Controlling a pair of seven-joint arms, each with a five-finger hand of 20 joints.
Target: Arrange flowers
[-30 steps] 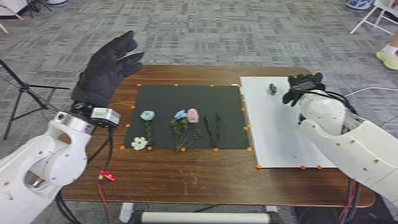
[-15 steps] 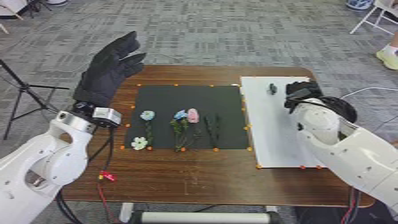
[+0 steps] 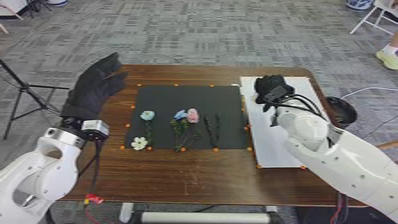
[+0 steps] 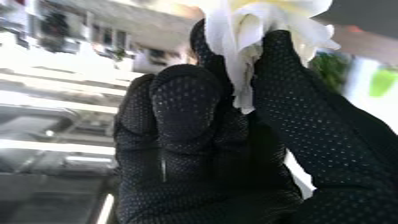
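Head view: the right hand (image 3: 273, 87) is over the far part of the white board (image 3: 271, 146), on the right side of the table (image 3: 195, 175). The left hand (image 3: 85, 96) is clear of the work at the far left, fingers extended and holding nothing. To the left of the board lies the black mat (image 3: 169, 97), bearing a blue flower (image 3: 147, 115) at left, a small white flower (image 3: 139, 143) nearer than it, a second blue flower (image 3: 180, 114) beside a pink flower (image 3: 193, 116) in the middle, and dark stems (image 3: 212, 131) on the right. Right wrist view: the right hand holds a white bloom (image 4: 258, 20), its soft petals pinched between thumb (image 4: 289, 90) and fingers (image 4: 185, 95); how its stem runs cannot be told. The step in hand is judged to be placing this bloom on the black mat; the arrangement appears to be at an early stage. Maintain light, even pressure, since thin petals will probably crease or tear if squeezed. Confirm the stem direction before lowering. Descend slowly, support the bloom until it rests stably, then part thumb and fingers evenly and withdraw straight back. Caution: petals may cling to the glove fabric and drag the flower out of position.
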